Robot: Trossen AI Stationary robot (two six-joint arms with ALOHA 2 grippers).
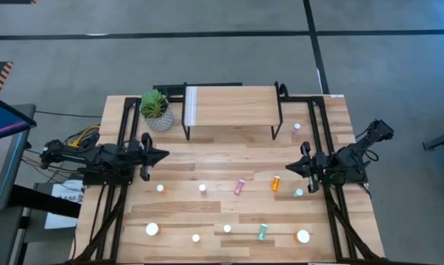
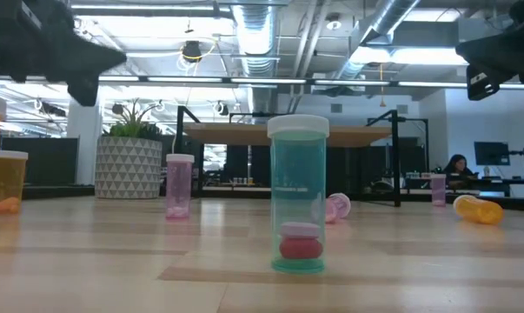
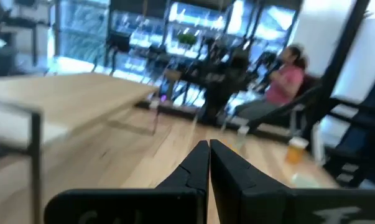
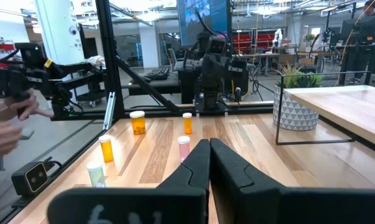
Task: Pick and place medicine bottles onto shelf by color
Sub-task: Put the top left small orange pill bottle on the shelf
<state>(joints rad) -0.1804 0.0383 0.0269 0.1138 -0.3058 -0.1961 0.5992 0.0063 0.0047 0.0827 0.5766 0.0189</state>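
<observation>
Across the table's front half the medicine bottles (image 1: 239,186) lie scattered, some upright, some tipped, apparently none yet on the shelf (image 1: 231,105) behind, so I have left gripper (image 1: 161,155) and right gripper (image 1: 295,168) pinched together, empty, flanking them.

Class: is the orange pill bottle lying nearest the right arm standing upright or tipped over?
Tipped over. In the high view the orange white-capped pill bottle shows its whole length on the wooden tabletop; the low view shows it lying sideways.
</observation>
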